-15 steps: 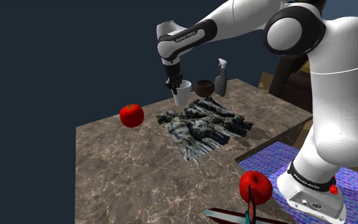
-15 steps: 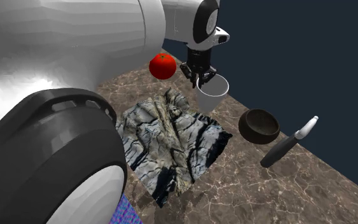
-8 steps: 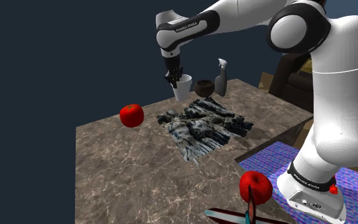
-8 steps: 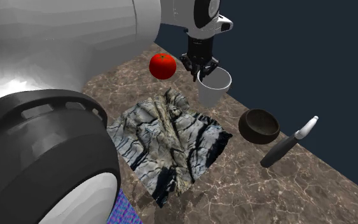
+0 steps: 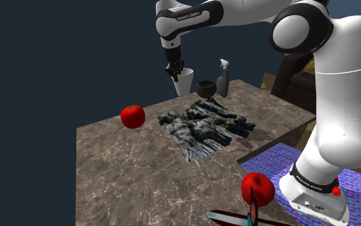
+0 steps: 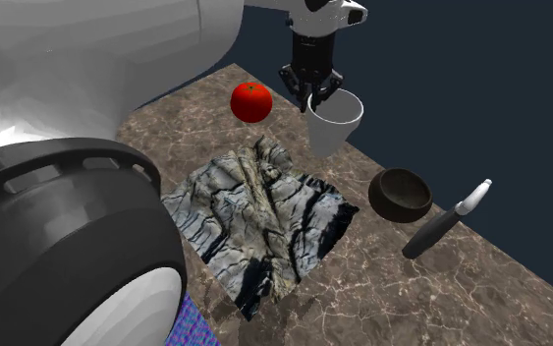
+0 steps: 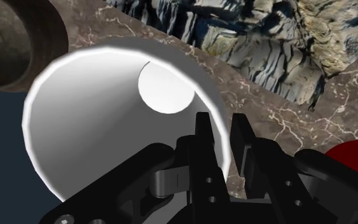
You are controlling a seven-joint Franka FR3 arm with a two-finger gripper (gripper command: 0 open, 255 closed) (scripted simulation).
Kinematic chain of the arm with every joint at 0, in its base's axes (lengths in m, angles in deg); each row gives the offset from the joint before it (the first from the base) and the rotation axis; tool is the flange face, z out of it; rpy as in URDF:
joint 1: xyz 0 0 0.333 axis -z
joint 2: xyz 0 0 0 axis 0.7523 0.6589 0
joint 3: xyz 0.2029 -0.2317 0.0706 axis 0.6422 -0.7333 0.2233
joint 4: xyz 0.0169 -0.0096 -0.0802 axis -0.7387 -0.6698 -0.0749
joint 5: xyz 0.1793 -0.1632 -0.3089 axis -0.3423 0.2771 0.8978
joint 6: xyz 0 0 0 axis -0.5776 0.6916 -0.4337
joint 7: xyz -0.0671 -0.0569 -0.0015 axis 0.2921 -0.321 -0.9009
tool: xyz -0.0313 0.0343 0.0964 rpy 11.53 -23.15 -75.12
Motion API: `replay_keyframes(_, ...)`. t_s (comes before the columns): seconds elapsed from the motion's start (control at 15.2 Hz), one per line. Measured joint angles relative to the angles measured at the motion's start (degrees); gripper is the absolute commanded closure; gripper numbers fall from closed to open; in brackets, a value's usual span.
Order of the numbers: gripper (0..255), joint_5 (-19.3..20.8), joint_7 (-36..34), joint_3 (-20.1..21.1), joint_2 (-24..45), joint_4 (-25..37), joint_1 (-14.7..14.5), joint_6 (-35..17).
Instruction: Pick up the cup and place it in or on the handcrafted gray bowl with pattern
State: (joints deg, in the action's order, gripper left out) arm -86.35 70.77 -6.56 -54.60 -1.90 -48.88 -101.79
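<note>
Your arm is stretching out from the stand across the marble table [image 5: 127,170], wrist bent so the gripper [image 5: 174,72] is pointing straight down at the far edge. The jaws are standing narrow, pinching the rim of the white cup [image 6: 335,126] with one finger inside the wall and one outside. The cup is hanging upright from them beyond the jagged rock slab, near the dark bowl [image 6: 401,195] but not touching it.

Red apple [image 5: 133,116] on marble tabletop [image 5: 140,173], jagged grey rock slab, grey spray bottle [image 5: 222,78]
</note>
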Motion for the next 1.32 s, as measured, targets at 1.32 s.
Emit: replay_keyframes(1.32,255,-0.7,10.1,-2.9,0.6,13.1,6.8,11.8)
